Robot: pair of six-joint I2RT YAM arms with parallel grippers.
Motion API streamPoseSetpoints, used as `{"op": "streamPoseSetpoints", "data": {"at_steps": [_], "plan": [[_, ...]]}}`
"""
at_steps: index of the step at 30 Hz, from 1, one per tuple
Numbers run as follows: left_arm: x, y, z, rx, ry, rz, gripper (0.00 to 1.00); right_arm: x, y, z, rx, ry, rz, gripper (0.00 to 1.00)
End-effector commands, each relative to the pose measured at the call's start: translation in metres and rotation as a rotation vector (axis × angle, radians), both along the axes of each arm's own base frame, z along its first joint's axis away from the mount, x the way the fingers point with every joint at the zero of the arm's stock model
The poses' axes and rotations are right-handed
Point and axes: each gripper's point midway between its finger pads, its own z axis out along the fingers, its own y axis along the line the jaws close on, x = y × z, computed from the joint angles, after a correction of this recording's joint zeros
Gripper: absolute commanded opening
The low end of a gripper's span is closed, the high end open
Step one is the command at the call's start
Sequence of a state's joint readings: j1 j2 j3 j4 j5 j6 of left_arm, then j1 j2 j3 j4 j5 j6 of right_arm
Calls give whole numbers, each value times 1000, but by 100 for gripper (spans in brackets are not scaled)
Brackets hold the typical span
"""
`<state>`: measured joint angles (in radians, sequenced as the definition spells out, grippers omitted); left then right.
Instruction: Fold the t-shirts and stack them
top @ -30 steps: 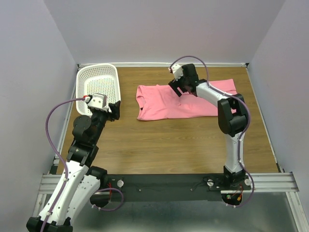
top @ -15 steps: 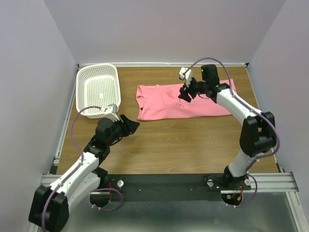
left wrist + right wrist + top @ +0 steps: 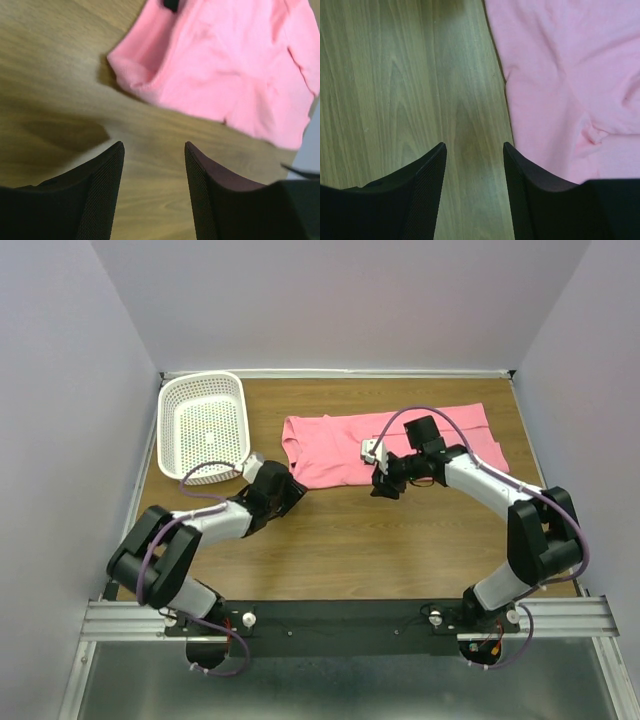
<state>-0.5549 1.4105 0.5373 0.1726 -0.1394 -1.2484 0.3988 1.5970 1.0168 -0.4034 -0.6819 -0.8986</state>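
Arms at the bottom of the top view have both swung down the picture, the left one also inward, within the last second. Left gripper [image 3: 288,492], earlier up beside the white basket [image 3: 205,425], now lies low just before the lower left corner of the t-shirt [image 3: 340,450], its fingers apart and holding nothing. Right gripper [image 3: 385,487], earlier above the cloth, now sits at the near edge of the t-shirt around the middle, also parted and empty, over the bare table [image 3: 400,550]. Further up, the t-shirt lies flat as a long pink strip. I judge that both grippers are placed to take the near hem for a fold
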Motion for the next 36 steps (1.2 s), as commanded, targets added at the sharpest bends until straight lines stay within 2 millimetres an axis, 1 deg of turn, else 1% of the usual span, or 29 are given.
{"op": "streamPoseSetpoints", "data": {"at_steps": [1, 3, 4, 5, 6, 7, 9, 11, 12, 14, 16, 17, 19, 20, 22, 23, 24, 25, 26, 27, 28, 29, 30, 31, 32, 33, 34, 35, 36], "plan": [[26, 8, -15, 43, 42, 170, 58, 4, -1, 20, 22, -64, -10, 57], [32, 12, -22, 70, 55, 203, 54, 5, -3, 21, 13, -73, -19, 57], [34, 15, -29, 94, 81, 223, 52, 5, -4, 20, 10, -75, -23, 57], [38, 20, -31, 120, 77, 247, 49, 4, -5, 22, 11, -83, -22, 57], [38, 23, -37, 141, 91, 260, 47, 3, -6, 21, 7, -83, -25, 57], [42, 24, -35, 149, 87, 270, 45, 2, -7, 22, 3, -88, -25, 58], [43, 35, -38, 185, 93, 303, 34, -1, -11, 20, -6, -94, -29, 58], [43, 44, -38, 205, 81, 315, 26, -1, -14, 19, -21, -106, -33, 58], [45, 46, -31, 207, 56, 315, 20, -2, -16, 18, -27, -106, -35, 58], [49, 49, -20, 213, 7, 299, 15, -4, -19, 15, -41, -112, -35, 58], [53, 46, -11, 208, -29, 272, 14, -7, -21, 10, -51, -113, -26, 58], [56, 45, -2, 221, -59, 240, 15, -7, -21, 10, -55, -125, -11, 59], [57, 40, 8, 223, -93, 190, 17, -10, -22, 5, -65, -139, 21, 63], [60, 32, 17, 198, -130, 149, 28, -15, -24, -2, -74, -141, 47, 66], [59, 28, 34, 198, -190, 91, 46, -15, -26, -10, -103, -184, 102, 68], [58, 26, 41, 193, -214, 71, 52, -12, -29, -21, -135, -165, 93, 68], [55, 24, 47, 182, -233, 50, 61, -5, -30, -21, -147, -172, 81, 67], [53, 22, 66, 156, -286, 38, 63, 2, -30, -22, -154, -173, 59, 66], [48, 23, 70, 154, -320, 12, 69, 9, -35, -26, -187, -186, 32, 66], [43, 22, 91, 116, -375, 0, 72, 16, -35, -30, -197, -203, 15, 66], [39, 22, 99, 104, -403, -11, 73, 21, -36, -31, -205, -213, 4, 66], [31, 22, 101, 106, -420, -39, 73, 25, -39, -33, -223, -225, -13, 65], [27, 24, 109, 106, -446, -48, 73, 28, -40, -34, -228, -231, -20, 65], [19, 28, 127, 89, -502, -51, 73, 32, -39, -36, -231, -237, -29, 65], [14, 30, 134, 91, -525, -60, 73, 36, -40, -38, -243, -243, -39, 64], [6, 37, 158, 96, -605, -64, 73, 39, -38, -41, -248, -249, -40, 64], [1, 45, 157, 121, -609, -53, 73, 42, -39, -43, -261, -256, -45, 63], [-4, 48, 164, 130, -631, -59, 74, 43, -37, -45, -267, -258, -43, 63], [-11, 60, 184, 148, -691, -30, 76, 43, -32, -47, -269, -261, -34, 62]]}}
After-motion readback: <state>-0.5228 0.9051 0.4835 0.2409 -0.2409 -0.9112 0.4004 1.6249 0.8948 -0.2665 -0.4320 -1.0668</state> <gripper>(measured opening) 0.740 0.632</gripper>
